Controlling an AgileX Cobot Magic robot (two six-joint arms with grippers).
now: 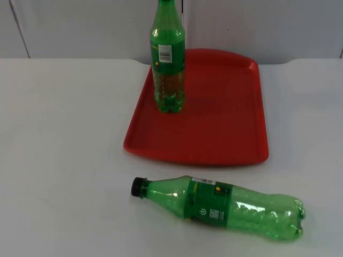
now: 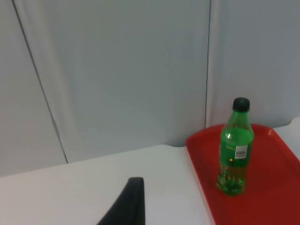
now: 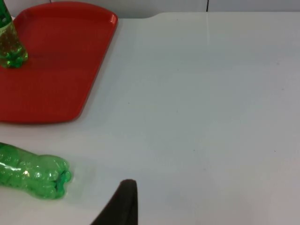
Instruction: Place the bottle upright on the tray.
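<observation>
Top view: one green bottle point(image 1: 220, 208) lies beside the red tray point(image 1: 214, 128); another point(image 1: 168, 59) stands on it. Left gripper point(image 2: 129, 204) and right gripper point(image 3: 121, 204) hover apart from the tray; finger spread cannot be determined.

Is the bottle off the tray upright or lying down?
Lying down: the bottle rests on its side on the table, cap on, in front of the tray.

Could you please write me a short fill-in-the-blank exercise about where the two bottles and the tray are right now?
1. The green plastic bottle with a black cap lies on its ____ on the white table.
2. The other green plastic bottle stands ____ on the tray.
3. The flat plastic tray is ____ in colour.

Missing words: side; upright; red
</observation>
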